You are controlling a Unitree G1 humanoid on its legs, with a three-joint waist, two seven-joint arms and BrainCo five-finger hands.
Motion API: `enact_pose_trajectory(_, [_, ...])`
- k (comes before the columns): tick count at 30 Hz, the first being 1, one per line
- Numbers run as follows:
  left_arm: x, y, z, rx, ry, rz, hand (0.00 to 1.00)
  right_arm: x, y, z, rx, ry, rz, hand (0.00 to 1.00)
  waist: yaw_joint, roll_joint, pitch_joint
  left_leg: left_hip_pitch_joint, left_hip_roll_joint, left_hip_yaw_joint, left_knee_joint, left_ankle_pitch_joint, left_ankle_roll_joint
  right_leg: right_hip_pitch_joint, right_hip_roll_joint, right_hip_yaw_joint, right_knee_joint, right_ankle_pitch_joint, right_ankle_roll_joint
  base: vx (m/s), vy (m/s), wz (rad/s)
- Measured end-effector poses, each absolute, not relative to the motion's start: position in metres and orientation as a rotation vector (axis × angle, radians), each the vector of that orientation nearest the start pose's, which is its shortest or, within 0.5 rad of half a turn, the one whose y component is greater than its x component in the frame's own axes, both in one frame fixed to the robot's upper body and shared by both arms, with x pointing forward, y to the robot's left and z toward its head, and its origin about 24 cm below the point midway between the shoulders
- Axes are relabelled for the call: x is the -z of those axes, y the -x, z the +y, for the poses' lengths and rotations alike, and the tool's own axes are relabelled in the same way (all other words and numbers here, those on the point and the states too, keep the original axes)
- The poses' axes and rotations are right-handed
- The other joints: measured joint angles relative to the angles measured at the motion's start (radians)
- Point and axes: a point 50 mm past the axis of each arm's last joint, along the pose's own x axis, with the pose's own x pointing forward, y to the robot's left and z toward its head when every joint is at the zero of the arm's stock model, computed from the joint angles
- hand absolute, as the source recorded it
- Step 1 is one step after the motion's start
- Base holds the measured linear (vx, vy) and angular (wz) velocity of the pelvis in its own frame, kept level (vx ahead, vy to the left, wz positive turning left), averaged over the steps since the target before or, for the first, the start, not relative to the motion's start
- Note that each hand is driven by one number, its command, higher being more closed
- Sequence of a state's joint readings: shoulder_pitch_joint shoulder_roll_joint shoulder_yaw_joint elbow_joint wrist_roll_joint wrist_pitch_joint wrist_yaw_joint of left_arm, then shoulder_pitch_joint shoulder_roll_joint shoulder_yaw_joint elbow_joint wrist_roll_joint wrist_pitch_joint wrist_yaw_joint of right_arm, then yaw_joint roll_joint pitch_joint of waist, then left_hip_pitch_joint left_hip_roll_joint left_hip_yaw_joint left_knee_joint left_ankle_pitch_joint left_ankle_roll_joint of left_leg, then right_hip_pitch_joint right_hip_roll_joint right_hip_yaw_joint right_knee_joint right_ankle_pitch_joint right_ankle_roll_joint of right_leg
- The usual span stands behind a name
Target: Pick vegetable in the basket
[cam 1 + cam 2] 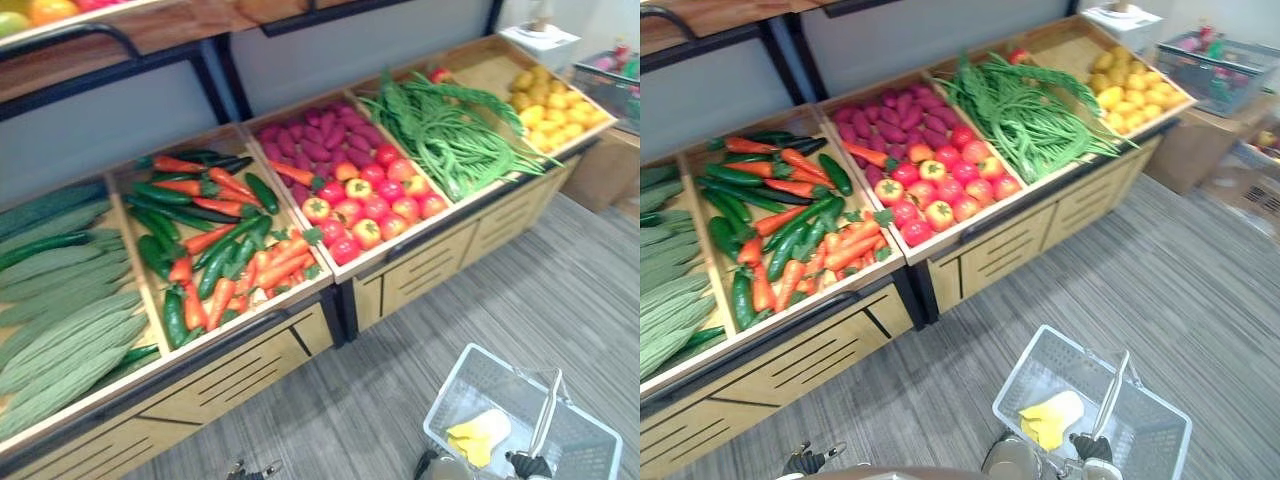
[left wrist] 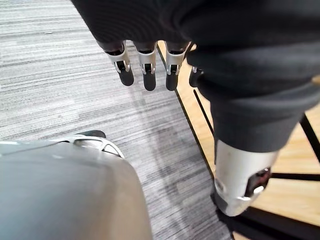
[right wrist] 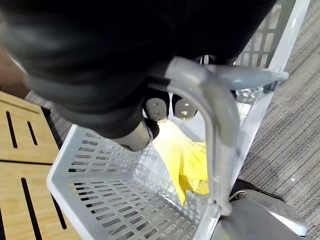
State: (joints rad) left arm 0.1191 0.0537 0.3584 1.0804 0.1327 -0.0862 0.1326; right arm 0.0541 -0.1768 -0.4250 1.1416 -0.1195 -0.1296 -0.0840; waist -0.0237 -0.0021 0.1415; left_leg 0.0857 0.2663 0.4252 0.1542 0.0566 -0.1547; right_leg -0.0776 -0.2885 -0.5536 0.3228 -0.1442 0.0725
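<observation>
My right hand [image 3: 162, 106] curls round the handle [image 3: 216, 125] so the basket [image 1: 462, 380] hangs beside me, a yellow vegetable [image 1: 478, 436] already lying inside; my left hand [image 2: 145, 67] hangs loose, fingers straight, free to reach the produce bins [image 1: 255, 317]

A pale grey slotted plastic basket [image 1: 455, 392] hangs upright, its handle [image 3: 220, 125] clasped in the right hand [image 3: 159, 107]. A yellow vegetable [image 1: 478, 436] lies inside, just below the fingers.
</observation>
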Motion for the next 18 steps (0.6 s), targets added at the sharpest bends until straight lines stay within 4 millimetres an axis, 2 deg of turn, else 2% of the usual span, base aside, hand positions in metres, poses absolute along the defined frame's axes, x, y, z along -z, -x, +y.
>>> enact_pose_trajectory(1, [0.161,-0.071,0.222,-0.426,-0.065,1.101,0.0,0.149,-0.079,-0.27,0.497,0.092,1.057,1.0,0.004,-0.005,-0.001,-0.021,-0.001,0.09,0.011,-0.007,-0.004,0.055,-0.021,-0.054,-0.037,0.0,0.001,0.18,0.037,1.13])
enact_pose_trajectory(2, [0.161,-0.071,0.222,-0.425,-0.067,1.101,0.0,0.149,-0.079,-0.271,0.499,0.095,1.059,1.0,0.003,-0.006,-0.001,-0.031,-0.01,0.118,0.004,-0.02,-0.011,0.066,-0.028,-0.069,-0.044,0.002,0.004,0.15,0.121,1.31])
enact_pose_trajectory(3, [0.161,-0.071,0.222,-0.424,-0.068,1.102,0.0,0.148,-0.079,-0.273,0.505,0.095,1.061,1.0,0.002,-0.006,0.0,-0.044,-0.049,0.169,-0.056,-0.025,-0.003,0.083,-0.043,-0.094,-0.047,0.004,0.007,0.08,0.168,1.02])
enact_pose_trajectory(4, [0.161,-0.07,0.222,-0.426,-0.067,1.105,0.0,0.148,-0.078,-0.274,0.525,0.082,1.06,1.0,-0.001,-0.003,-0.001,-0.043,-0.092,0.224,-0.148,0.021,0.05,0.095,-0.044,-0.123,-0.046,0.008,0.014,0.07,0.187,1.01])
enact_pose_trajectory(5, [0.161,-0.071,0.223,-0.43,-0.068,1.104,0.0,0.149,-0.077,-0.273,0.533,0.069,1.062,1.0,-0.002,-0.006,-0.003,-0.035,-0.1,0.239,-0.176,0.025,0.057,0.099,-0.038,-0.132,-0.05,0.011,0.018,0.06,0.167,0.82])
enact_pose_trajectory(6, [0.16,-0.071,0.226,-0.441,-0.078,1.098,0.0,0.152,-0.077,-0.263,0.522,0.044,1.071,1.0,0.008,-0.016,-0.013,-0.04,-0.106,0.221,-0.2,0.027,0.058,0.102,-0.028,-0.128,-0.077,0.021,0.029,0.07,0.133,0.53])
enact_pose_trajectory(7, [0.159,-0.068,0.232,-0.463,-0.087,1.101,0.0,0.155,-0.08,-0.251,0.499,0.016,1.068,1.0,0.009,-0.043,-0.016,-0.054,-0.112,0.213,-0.207,0.027,0.058,0.106,-0.019,-0.124,-0.118,0.036,0.044,0.07,0.102,0.29])
enact_pose_trajectory(9, [0.159,-0.063,0.236,-0.479,-0.09,1.113,0.0,0.158,-0.086,-0.238,0.479,-0.015,1.063,1.0,0.015,-0.057,-0.02,-0.067,-0.113,0.215,-0.207,0.027,0.058,0.108,-0.002,-0.119,-0.171,0.067,0.042,0.06,0.054,-0.05])
enact_pose_trajectory(11, [0.159,-0.064,0.235,-0.476,-0.088,1.112,0.0,0.157,-0.087,-0.237,0.478,-0.014,1.059,1.0,0.022,-0.055,-0.023,-0.064,-0.117,0.216,-0.207,0.027,0.058,0.126,0.005,-0.119,-0.207,0.089,0.044,0.02,0.013,-0.05])
enact_pose_trajectory(13, [0.159,-0.069,0.233,-0.47,-0.084,1.101,0.0,0.157,-0.087,-0.238,0.479,-0.011,1.053,1.0,0.022,-0.043,-0.021,-0.064,-0.119,0.2,-0.209,0.027,0.058,0.139,0.008,-0.127,-0.218,0.091,0.047,-0.01,-0.017,0.1])
enact_pose_trajectory(15, [0.16,-0.069,0.225,-0.458,-0.065,1.105,0.0,0.156,-0.088,-0.238,0.479,-0.01,1.051,1.0,0.023,-0.014,-0.025,-0.059,-0.119,0.189,-0.231,0.027,0.058,0.139,0.016,-0.129,-0.218,0.091,0.047,-0.02,-0.019,0.07])
enact_pose_trajectory(18, [0.162,-0.066,0.225,-0.373,-0.122,1.135,0.0,0.156,-0.099,-0.227,0.394,0.026,1.037,1.0,0.025,-0.013,0.001,-0.063,-0.123,0.137,-0.257,0.034,0.068,0.134,0.045,-0.08,-0.257,0.101,0.065,-0.01,0.002,0.02])
